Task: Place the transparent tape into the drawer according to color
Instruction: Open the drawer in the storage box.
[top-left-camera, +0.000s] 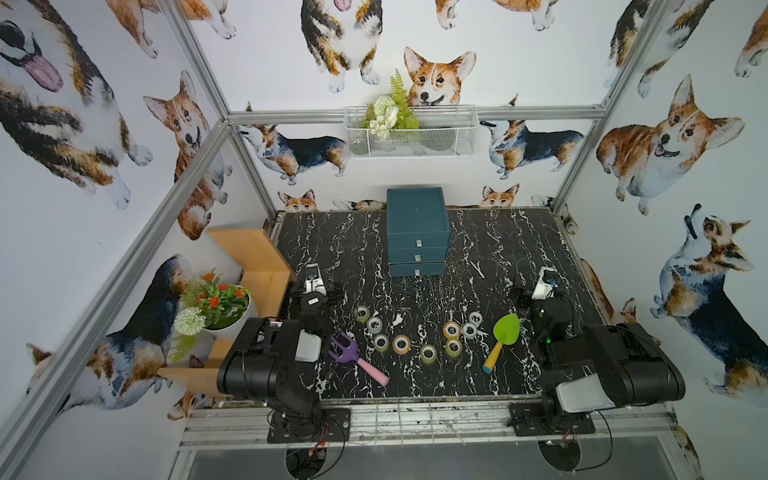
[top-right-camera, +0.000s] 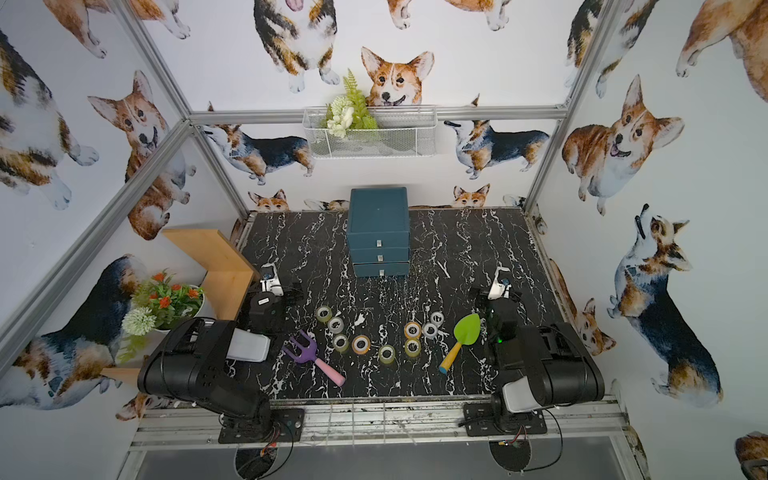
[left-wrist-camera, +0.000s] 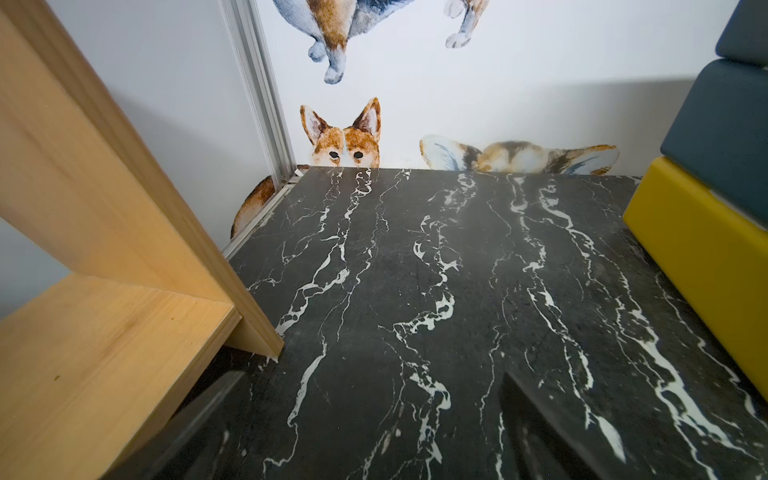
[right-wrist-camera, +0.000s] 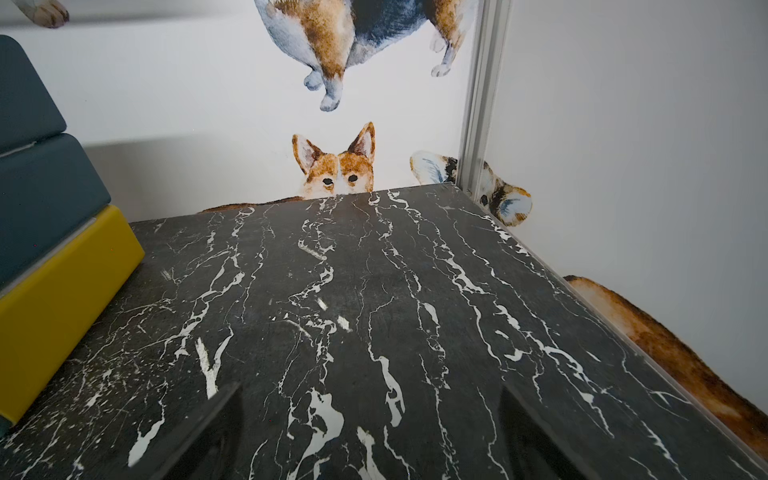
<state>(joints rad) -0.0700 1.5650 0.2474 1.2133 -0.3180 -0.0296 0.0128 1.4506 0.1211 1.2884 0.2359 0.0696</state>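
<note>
Left tool (left-wrist-camera: 372, 374) jaws wide apart, empty, over black marble counter (left-wrist-camera: 415, 270), just beside pale wooden shelf (left-wrist-camera: 104, 199). Right tool (right-wrist-camera: 371, 386) likewise spread, empty. Small see-through tape rolls (top-left-camera: 401, 343), nine, lie on counter between purple toy rake (top-left-camera: 345, 351) and green toy trowel (top-left-camera: 506, 330), apart from closed teal three-drawer box (top-left-camera: 417, 232).

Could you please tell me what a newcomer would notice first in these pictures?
Big corgi wallpaper covers the walls all around. At the back centre of the black marble table stands a teal drawer chest. Near the front, small tape rolls sit scattered between a purple rake and a green trowel.
</note>
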